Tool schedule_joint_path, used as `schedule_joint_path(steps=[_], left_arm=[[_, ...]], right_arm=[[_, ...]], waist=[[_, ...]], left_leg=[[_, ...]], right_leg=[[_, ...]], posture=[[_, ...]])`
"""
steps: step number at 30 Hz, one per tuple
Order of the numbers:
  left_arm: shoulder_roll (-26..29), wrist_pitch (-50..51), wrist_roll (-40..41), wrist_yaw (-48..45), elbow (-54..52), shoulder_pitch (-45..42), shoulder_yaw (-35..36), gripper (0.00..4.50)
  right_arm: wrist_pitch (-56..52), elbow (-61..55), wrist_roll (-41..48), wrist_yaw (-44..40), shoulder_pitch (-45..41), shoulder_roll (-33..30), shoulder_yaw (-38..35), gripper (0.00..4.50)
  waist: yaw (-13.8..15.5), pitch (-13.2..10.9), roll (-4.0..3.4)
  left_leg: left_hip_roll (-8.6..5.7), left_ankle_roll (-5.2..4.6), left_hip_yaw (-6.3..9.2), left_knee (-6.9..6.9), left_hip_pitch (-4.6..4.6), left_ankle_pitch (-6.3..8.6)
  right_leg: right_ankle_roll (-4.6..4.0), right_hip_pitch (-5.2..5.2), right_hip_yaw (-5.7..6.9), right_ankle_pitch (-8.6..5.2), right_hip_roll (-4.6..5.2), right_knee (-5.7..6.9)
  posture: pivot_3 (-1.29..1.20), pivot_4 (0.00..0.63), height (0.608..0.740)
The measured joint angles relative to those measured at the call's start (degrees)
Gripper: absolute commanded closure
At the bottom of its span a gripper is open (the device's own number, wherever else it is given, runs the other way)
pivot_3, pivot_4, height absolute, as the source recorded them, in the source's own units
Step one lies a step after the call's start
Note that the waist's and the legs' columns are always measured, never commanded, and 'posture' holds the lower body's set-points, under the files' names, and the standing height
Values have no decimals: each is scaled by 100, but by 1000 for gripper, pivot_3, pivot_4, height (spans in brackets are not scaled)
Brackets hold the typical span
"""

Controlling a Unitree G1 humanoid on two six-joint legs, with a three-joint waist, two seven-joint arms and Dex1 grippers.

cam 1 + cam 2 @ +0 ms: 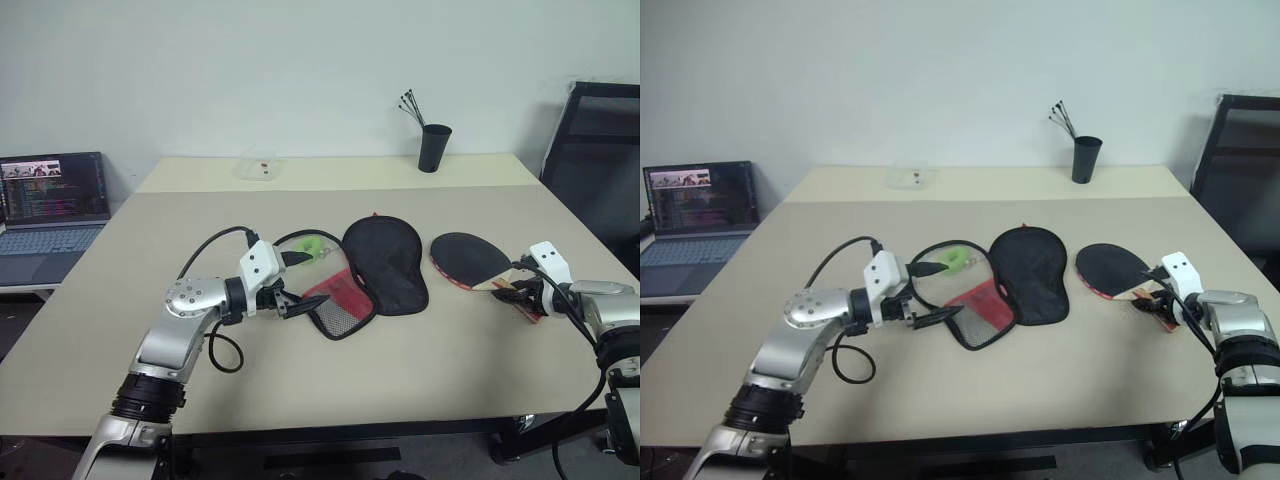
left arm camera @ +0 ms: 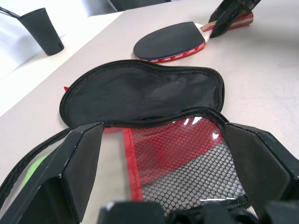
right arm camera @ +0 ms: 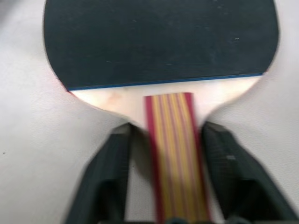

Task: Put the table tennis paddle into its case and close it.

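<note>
The right gripper (image 3: pixel 170 149) has its 2 fingers beside the table tennis paddle (image 3: pixel 161 42) handle, not squeezing yet; it may slip.

2 head views look forward and down over the counter (image 1: pixel 300 360); 2 wrist views sit close, along their fingers.

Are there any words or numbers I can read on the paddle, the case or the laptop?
Paddle: no words on its black face or striped handle.
Case: red panel behind the mesh; no letters can be made out.
Laptop: lines of text on the screen, too small to read.
Black cup: no label to be seen.
</note>
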State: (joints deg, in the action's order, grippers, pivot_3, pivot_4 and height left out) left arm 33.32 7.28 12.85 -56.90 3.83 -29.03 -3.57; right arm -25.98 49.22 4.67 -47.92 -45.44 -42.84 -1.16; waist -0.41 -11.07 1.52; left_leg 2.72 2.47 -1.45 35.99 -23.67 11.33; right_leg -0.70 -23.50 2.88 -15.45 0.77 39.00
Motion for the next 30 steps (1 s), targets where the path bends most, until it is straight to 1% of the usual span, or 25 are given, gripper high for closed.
schedule_joint_path(steps=[3,5,10,12,15,17,20,23,26,30], left_arm=[[26,65,11,14,-90,89,7,0],[39,99,21,19,-120,136,34,0],[42,38,29,6,-101,149,61,0],[42,-34,28,2,-28,153,65,0],[11,-121,24,-1,112,149,58,0],[-12,-165,23,-2,129,139,54,0],[-46,-188,21,-3,133,131,48,0],[-58,-195,13,0,154,131,49,0],[-53,-249,9,-2,153,144,49,0],[-39,-292,4,1,155,196,52,0]], right_arm=[[-362,-188,124,282,31,21,-209,3409],[-718,-551,236,462,85,14,-445,3409],[-1738,-2168,651,743,214,4,-893,3409],[-2232,-2928,827,988,245,171,-1027,3409],[-3023,-4103,1141,1588,269,1008,-1166,3409],[-3493,-4711,1288,2070,390,1759,-1151,3409],[-3932,-5108,1360,2686,522,2561,-1080,3409],[-4033,-5350,1304,3374,539,3370,-1008,3409],[-3949,-5342,1220,3692,542,3675,-832,3409],[-3612,-5043,1102,3919,535,3778,-655,3409]], waist=[[11,-1,-1],[17,-2,-3],[10,-2,-4],[4,-2,-4],[-50,-2,-3],[-58,-1,-4],[-45,-2,-4],[-26,-1,-4],[-4,-1,-3],[17,-1,-2]], left_leg=[[-3,0,-11,4,-1,0],[-4,0,-18,3,-2,0],[4,0,-26,-3,-10,0],[10,0,-28,-3,-10,0],[23,0,-27,-2,-8,0],[29,0,-26,-3,-10,0],[24,0,-32,-1,-31,0],[10,-1,-35,-2,-42,0],[4,-2,-37,-1,-46,1],[1,-3,-39,2,-45,1]], right_leg=[[7,-2,-11,7,4,-1],[7,-7,-18,7,6,-1],[7,-26,-30,7,2,-1],[7,-28,-35,8,2,0],[2,-29,-35,11,2,4],[1,-31,-32,11,-1,6],[0,-54,-36,14,-2,9],[2,-61,-42,16,-2,7],[6,-62,-45,18,0,2],[10,-61,-47,21,1,0]], posture=[[0,150,740],[0,150,740],[0,150,740],[0,150,740],[0,150,740],[0,150,740],[0,150,740],[0,150,740],[0,150,740],[0,150,740]])
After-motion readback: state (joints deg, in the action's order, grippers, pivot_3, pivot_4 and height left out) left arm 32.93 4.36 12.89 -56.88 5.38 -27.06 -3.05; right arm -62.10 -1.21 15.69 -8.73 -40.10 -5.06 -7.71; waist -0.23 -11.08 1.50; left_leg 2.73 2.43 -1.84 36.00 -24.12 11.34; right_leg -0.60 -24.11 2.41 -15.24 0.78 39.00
